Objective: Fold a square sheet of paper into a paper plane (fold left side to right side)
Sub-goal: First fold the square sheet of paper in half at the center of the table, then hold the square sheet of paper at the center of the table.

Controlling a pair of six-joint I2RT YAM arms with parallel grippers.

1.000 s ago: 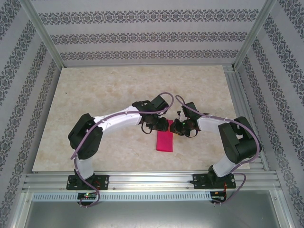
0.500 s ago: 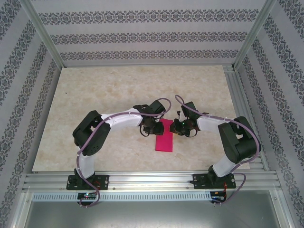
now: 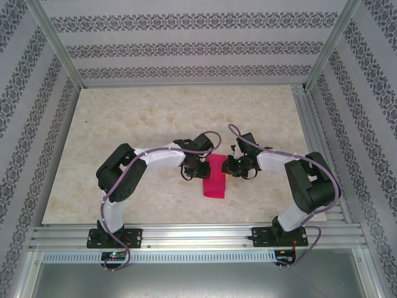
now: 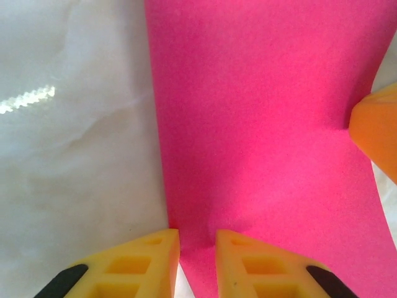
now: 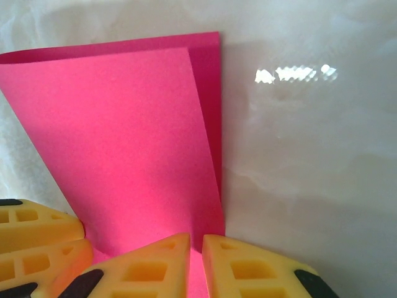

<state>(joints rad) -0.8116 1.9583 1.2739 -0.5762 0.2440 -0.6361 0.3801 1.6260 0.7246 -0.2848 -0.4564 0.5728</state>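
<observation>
Showing the sheet of paper (image 3: 214, 179) lying near the middle of the pale marbled table (image 3: 124, 124), folded to a narrow magenta strip running from far to near, well apart from the aluminium rail (image 3: 198, 234) at the near edge. Flanking its far end with both arms, setting the left gripper (image 4: 197, 233) at its left edge and the right gripper (image 5: 197, 239) at its right side.

Holding the left gripper's yellow fingers (image 4: 149, 264) almost together, leaving only a slim slit with pink showing through it, one finger sitting right at the paper's left edge. Leaving unclear whether pinching the sheet or merely pressing on it. Holding the right gripper's fingers (image 5: 248, 267) even nearer to each other, again with pink in the slit, again giving no way of telling a pinch from a press.

Catching, in the left wrist view, one orange-yellow finger (image 4: 375, 133) of the right gripper at the paper's right edge. Catching, in the right wrist view, the left gripper's fingers at the lower left, just beside the sheet.

Revealing two layers from the right wrist: the upper flap lying askew over the lower, baring a darker strip of the lower layer along the far and right edges. Reflecting overhead light off the glossy table beside the sheet, inside patterned walls (image 3: 198, 49).
</observation>
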